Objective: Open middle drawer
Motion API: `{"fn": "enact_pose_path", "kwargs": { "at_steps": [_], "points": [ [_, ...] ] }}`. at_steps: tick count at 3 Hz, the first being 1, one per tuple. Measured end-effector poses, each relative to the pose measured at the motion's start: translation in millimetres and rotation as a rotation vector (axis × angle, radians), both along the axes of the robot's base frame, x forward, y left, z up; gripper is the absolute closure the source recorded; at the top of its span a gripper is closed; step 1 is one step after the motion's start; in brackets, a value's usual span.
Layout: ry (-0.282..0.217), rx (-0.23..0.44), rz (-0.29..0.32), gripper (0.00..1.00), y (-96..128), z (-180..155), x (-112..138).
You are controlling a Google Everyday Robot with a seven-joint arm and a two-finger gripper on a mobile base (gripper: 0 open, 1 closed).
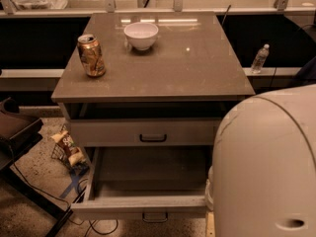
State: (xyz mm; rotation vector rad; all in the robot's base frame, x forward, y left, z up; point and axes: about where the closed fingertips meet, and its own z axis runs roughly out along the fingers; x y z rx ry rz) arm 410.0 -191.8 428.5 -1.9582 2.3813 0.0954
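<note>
The middle drawer [138, 206] stands pulled well out of the desk [192, 73], at 6 o'clock in the view, its wide shallow grey tray bare to the camera. Above it the uppermost drawer [113, 132] shows its pale front and black bar handle [153, 138]. The robot's white rounded shell [266, 167] fills the view at 4 o'clock and overlaps the open drawer's right end. The gripper is hidden, so whether it is holding anything cannot be told. On the desk top a dented can [91, 56] stands at 10 o'clock and a white bowl [141, 35] at 12. A water bottle [259, 58] stands off the desk at 2 o'clock. A snack bag [68, 149] lies on the floor at 8 o'clock.
</note>
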Motion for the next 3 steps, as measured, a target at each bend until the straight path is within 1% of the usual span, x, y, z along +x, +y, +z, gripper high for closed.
{"fn": "enact_pose_path", "kwargs": {
  "at_steps": [1,2,3],
  "points": [
    [0.0,0.0,0.0,0.0,0.0,0.0,0.0],
    [-0.007,-0.03,0.003,0.02,-3.6,22.8,0.1],
    [-0.01,-0.14,0.016,0.24,-23.6,66.9,-9.0]
  ]
}}
